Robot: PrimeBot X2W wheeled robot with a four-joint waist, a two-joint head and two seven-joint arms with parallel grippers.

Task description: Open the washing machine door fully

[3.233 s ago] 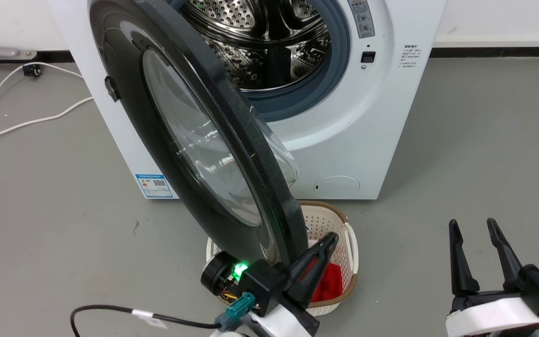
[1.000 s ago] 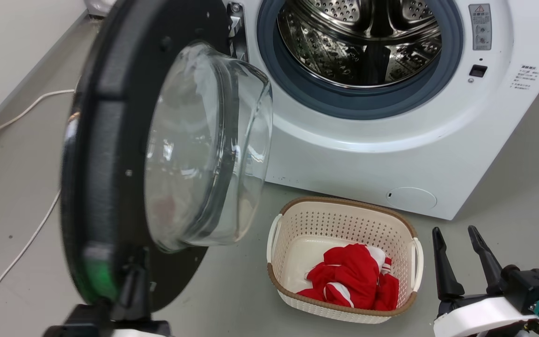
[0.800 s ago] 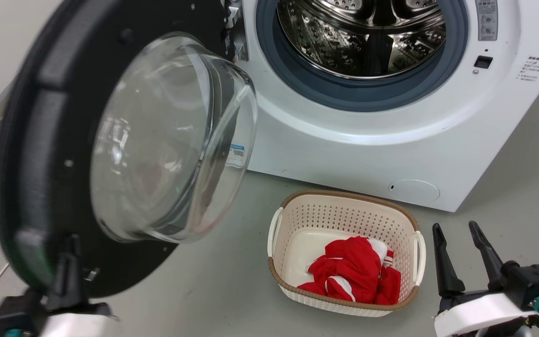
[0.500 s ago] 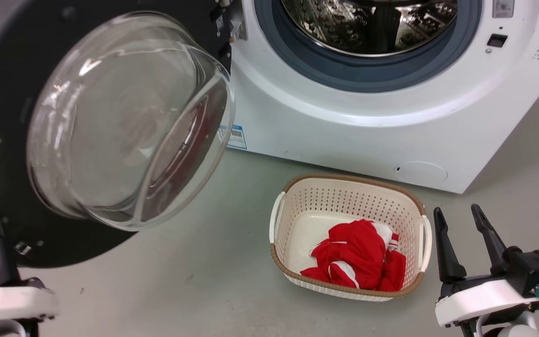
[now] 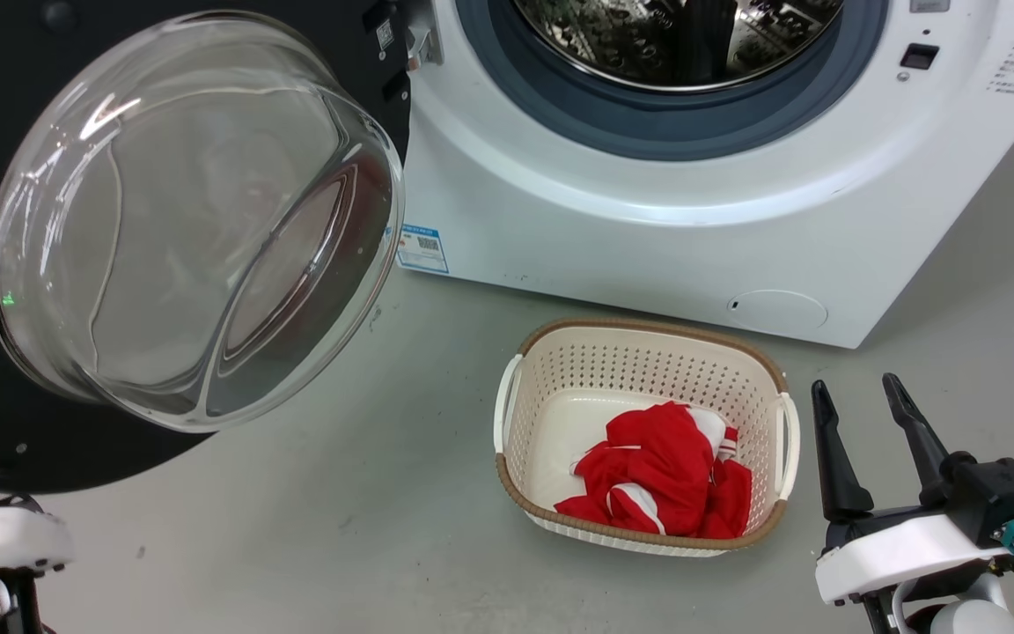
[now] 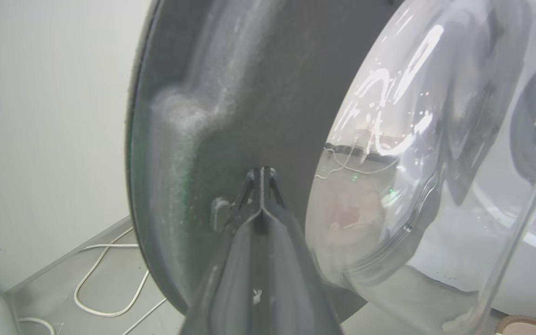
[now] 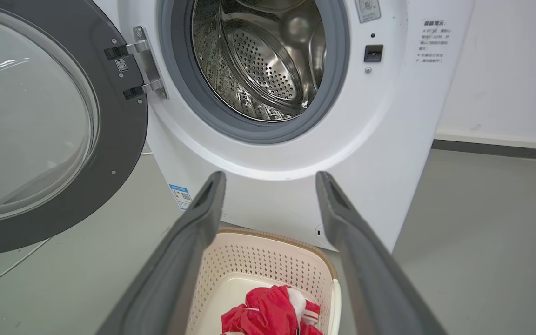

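My right gripper (image 5: 853,385) hangs idle near the basket (image 5: 648,327), fingers apart and empty. My left gripper (image 6: 261,174) has its fingers together, tips seemingly against the black inner face of the door (image 7: 123,116), just beside the glass bowl (image 6: 389,163). The door stands wide off the left edge of the machine (image 5: 648,238), nearly fully open by my guess. I'd judge it heavy, stiff and slick, the glass fragile: push on the black rim, not the bowl. The right wrist view gives me the hinge (image 7: 144,65) and drum (image 7: 258,60); the left wrist view gives the contact.

Red cloth (image 5: 665,475) in cream laundry basket (image 5: 648,380)
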